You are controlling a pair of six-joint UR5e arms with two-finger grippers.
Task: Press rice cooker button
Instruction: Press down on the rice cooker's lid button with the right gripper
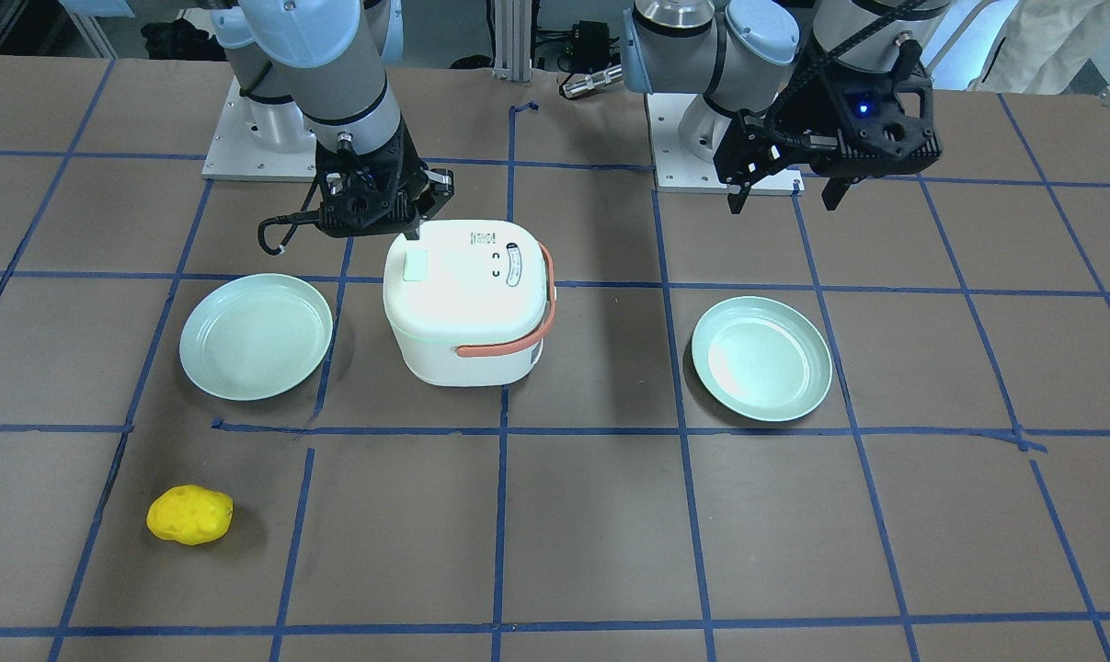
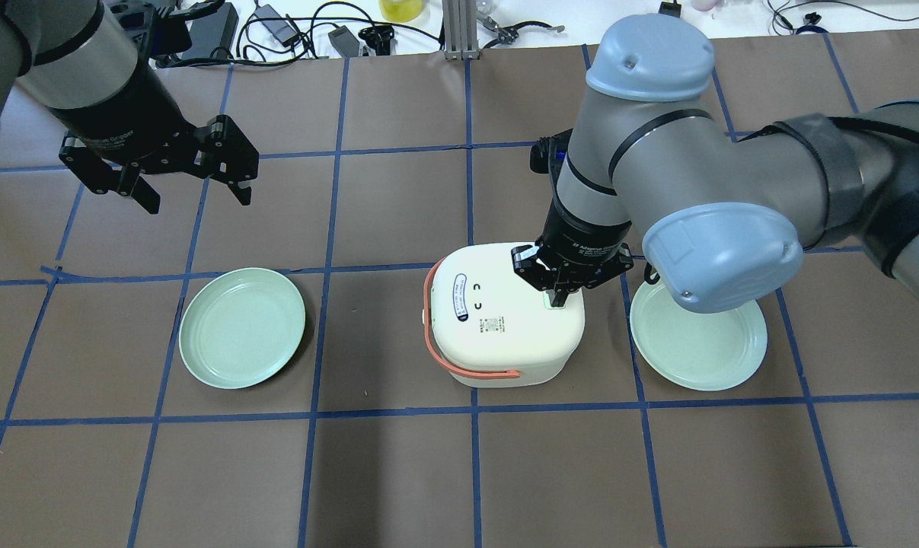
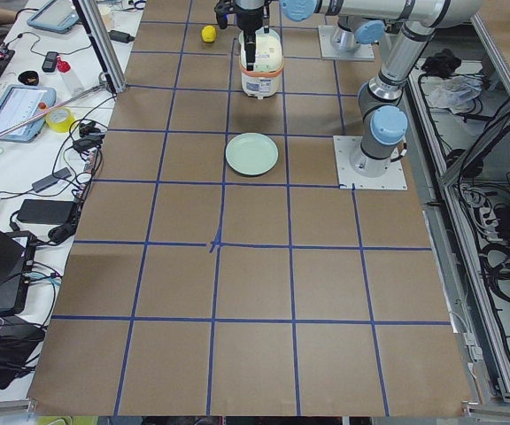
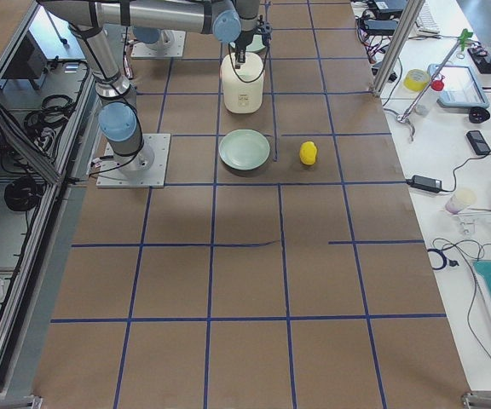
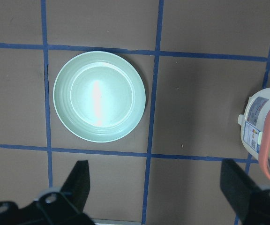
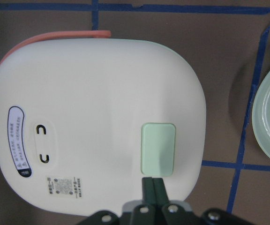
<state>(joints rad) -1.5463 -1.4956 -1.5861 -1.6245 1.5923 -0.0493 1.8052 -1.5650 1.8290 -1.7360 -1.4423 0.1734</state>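
Note:
A white rice cooker (image 2: 497, 327) with an orange handle (image 2: 431, 320) stands mid-table; it also shows in the front view (image 1: 467, 313) and the right wrist view (image 6: 93, 103). Its pale green button (image 6: 158, 149) sits on the lid (image 1: 416, 266). My right gripper (image 6: 152, 183) is shut and empty, with its tips pointing down at the near edge of the button (image 2: 556, 295). I cannot tell whether they touch it. My left gripper (image 2: 199, 202) is open and empty, held high, far from the cooker (image 1: 783, 204).
Two pale green plates lie either side of the cooker, one under my left gripper (image 2: 242, 327) (image 5: 100, 96) and one by my right arm (image 2: 699, 342) (image 1: 256, 336). A yellow lumpy object (image 1: 189, 515) lies near the plate by my right arm.

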